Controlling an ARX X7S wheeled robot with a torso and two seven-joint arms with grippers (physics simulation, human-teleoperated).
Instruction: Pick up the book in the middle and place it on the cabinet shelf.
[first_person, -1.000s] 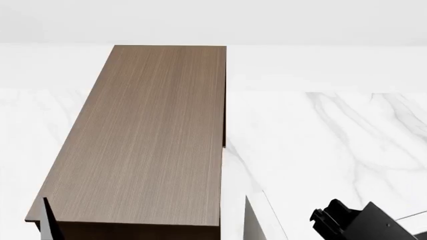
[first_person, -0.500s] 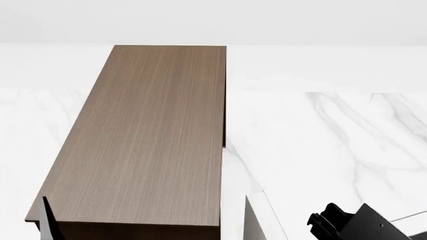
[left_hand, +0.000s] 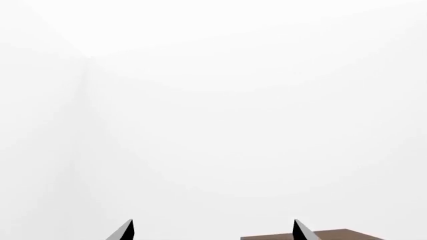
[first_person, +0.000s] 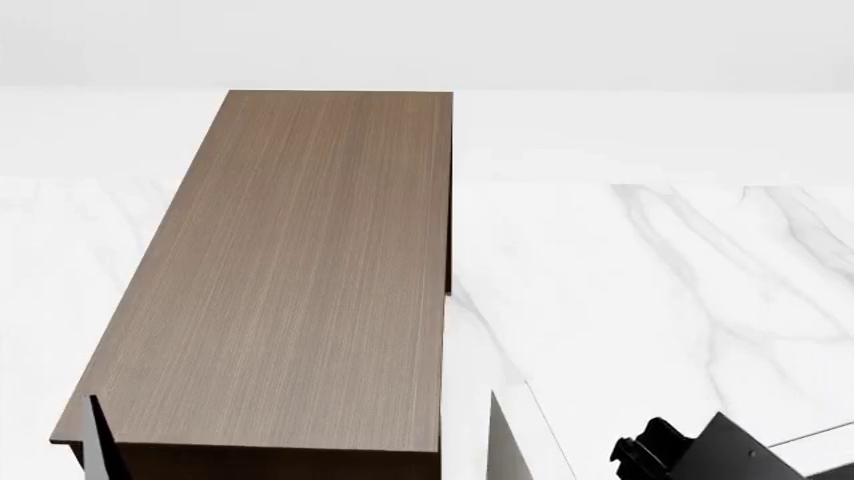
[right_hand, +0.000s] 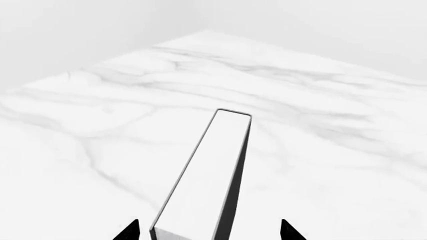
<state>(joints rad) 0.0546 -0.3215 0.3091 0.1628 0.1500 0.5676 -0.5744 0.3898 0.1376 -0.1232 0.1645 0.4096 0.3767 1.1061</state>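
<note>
The right gripper (right_hand: 208, 231) has its fingertips spread to either side of the book (right_hand: 203, 185), which stands on edge between them, white page edges up; whether the pads touch it cannot be told. The left gripper (left_hand: 212, 231) is spread too, holding nothing, beside the cabinet shelf (first_person: 300, 270). The step in hand looks like the grasp itself. Next the jaws would need to close on the book, then lift it over to the shelf's bare wood-grain top.

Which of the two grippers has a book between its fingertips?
The right gripper: a book with white page edges and a dark cover stands between its open fingertips, apparently untouched. The left gripper has nothing between its tips.
</note>
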